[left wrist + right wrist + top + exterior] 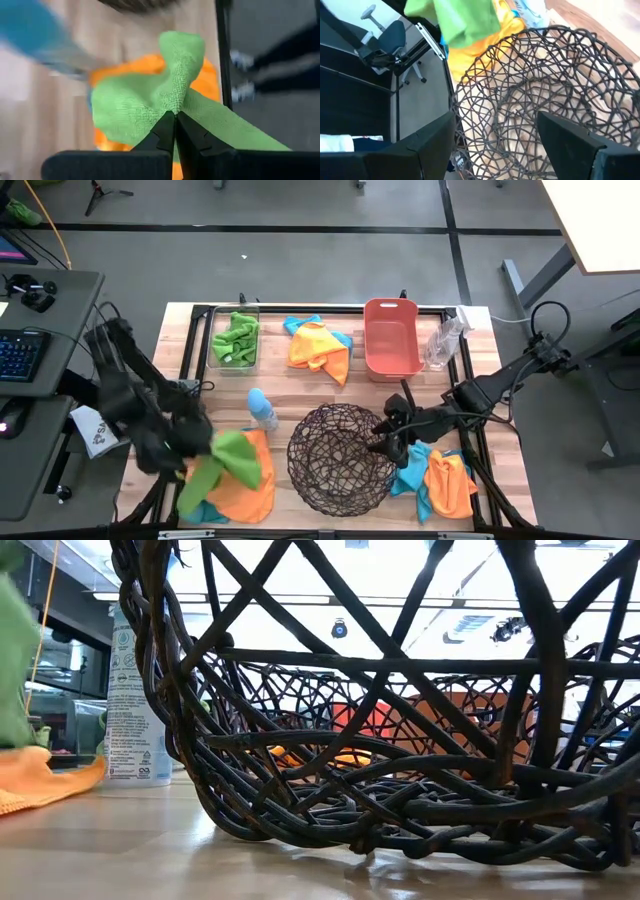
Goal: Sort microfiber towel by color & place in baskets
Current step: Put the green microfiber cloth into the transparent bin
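Pale wooden planks make up the table I work on, framed by dark rails, with grey floor all around it. My left gripper is pinched tight on a fold of the green towel, at the table's near left corner; the cloth bunches up into a peak where my fingers meet, because I took it at the middle and not by an edge. Under it lies an orange towel, with a strip of turquoise showing at its edge, so I judge the green one lay on top of that heap and came first for that reason.

Across the table at the far edge sits the clear bin, which already holds green cloth, so I take it to be where this piece belongs. Between here and there stands a blue-capped bottle, something to steer around. A loose pile of orange and turquoise cloths lies beside the bin, and the salmon basket beyond it looks empty.

My right gripper waits with its jaws apart over the rim of the round wire basket, close to another heap of turquoise and orange towels at the near right.
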{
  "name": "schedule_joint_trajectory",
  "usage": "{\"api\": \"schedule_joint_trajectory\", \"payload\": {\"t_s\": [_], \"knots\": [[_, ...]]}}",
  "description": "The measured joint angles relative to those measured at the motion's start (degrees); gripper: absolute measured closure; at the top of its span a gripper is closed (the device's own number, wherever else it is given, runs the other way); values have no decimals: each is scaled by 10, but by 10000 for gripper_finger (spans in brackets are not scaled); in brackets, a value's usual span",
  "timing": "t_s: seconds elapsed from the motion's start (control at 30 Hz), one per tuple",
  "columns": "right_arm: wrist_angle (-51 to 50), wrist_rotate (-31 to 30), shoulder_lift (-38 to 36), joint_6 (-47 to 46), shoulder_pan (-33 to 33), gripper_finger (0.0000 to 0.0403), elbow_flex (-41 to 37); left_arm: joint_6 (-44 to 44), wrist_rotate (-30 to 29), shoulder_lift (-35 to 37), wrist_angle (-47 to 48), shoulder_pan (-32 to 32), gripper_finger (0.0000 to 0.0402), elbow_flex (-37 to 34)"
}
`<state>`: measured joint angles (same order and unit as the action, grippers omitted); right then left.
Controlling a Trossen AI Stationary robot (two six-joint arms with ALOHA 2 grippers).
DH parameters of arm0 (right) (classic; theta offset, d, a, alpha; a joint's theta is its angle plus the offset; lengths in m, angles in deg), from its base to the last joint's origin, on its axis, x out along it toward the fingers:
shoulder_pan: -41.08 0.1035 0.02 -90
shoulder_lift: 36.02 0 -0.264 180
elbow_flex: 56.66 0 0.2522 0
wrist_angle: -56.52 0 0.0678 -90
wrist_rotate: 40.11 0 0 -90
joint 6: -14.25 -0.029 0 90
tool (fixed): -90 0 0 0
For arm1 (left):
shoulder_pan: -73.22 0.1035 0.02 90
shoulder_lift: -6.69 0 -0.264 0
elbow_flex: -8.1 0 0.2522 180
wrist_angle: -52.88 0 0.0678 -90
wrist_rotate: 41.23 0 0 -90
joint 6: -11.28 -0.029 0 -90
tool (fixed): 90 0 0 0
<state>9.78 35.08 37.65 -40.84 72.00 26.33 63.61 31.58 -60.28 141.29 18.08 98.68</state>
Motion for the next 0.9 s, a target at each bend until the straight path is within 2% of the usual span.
{"api": "schedule_joint_trajectory", "payload": {"t_s": [0.17,0.23,0.47,0.63,0.77,0.9], "knots": [[8,0,-2,13,0,126,0,100,-121,36,136,18,401,114],[12,0,-4,18,0,126,0,116,-183,43,157,31,401,151],[15,-1,-25,27,-1,126,0,42,-366,62,154,122,401,238],[15,-30,-44,49,-1,126,0,-14,-498,63,149,197,401,271],[15,-56,-55,81,-4,126,0,-45,-565,62,154,268,401,271],[16,-64,-60,109,-14,126,0,-60,-576,54,154,349,401,270]]}}
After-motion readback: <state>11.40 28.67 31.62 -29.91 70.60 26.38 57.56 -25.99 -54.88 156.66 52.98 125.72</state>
